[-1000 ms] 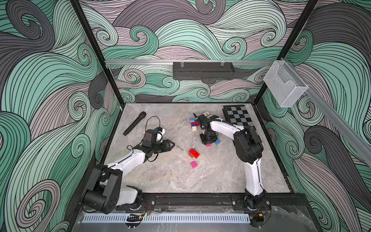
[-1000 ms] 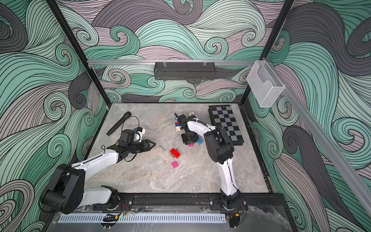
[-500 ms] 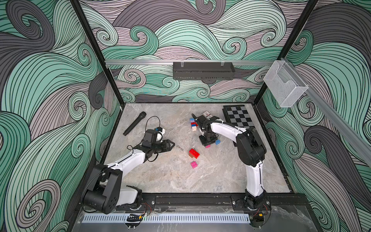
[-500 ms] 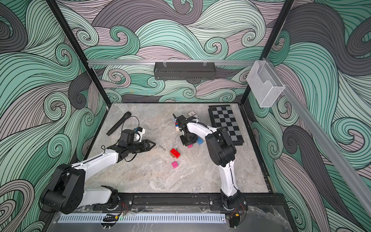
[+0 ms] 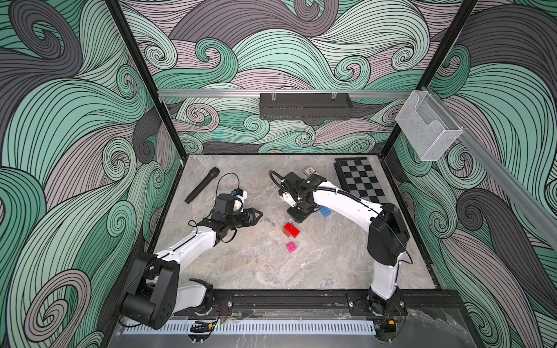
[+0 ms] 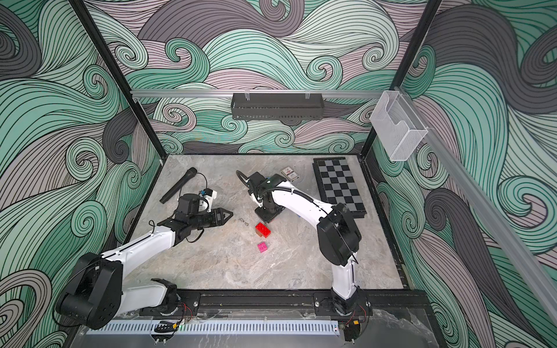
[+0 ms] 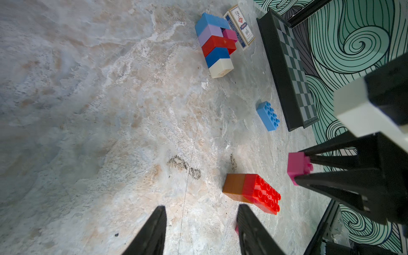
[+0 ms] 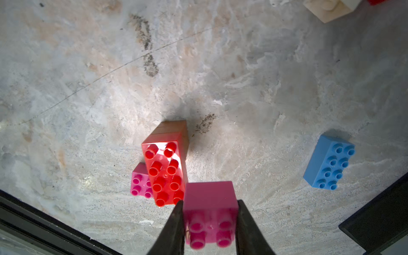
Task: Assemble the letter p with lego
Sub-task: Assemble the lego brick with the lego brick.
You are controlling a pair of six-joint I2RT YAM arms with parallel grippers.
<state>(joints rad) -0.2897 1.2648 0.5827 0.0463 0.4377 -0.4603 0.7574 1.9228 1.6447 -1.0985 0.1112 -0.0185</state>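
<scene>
Pink brick [image 8: 209, 198] clamped in right fingers [image 8: 172, 227], shifted nearer red-orange stack [image 8: 165, 172], left fingers [image 7: 152, 231] parted, empty, unmoved

Pink lego brick [image 8: 209, 198] between right fingers [image 8: 173, 229]

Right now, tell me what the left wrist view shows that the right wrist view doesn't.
Only left wrist: the card deck, the whole brick column beside it, and the open left gripper. Only right wrist: the studded top of the loose pink brick. Both: the red brick atop the orange brick, the light blue brick, and the held pink brick clamped in the right gripper.
</scene>
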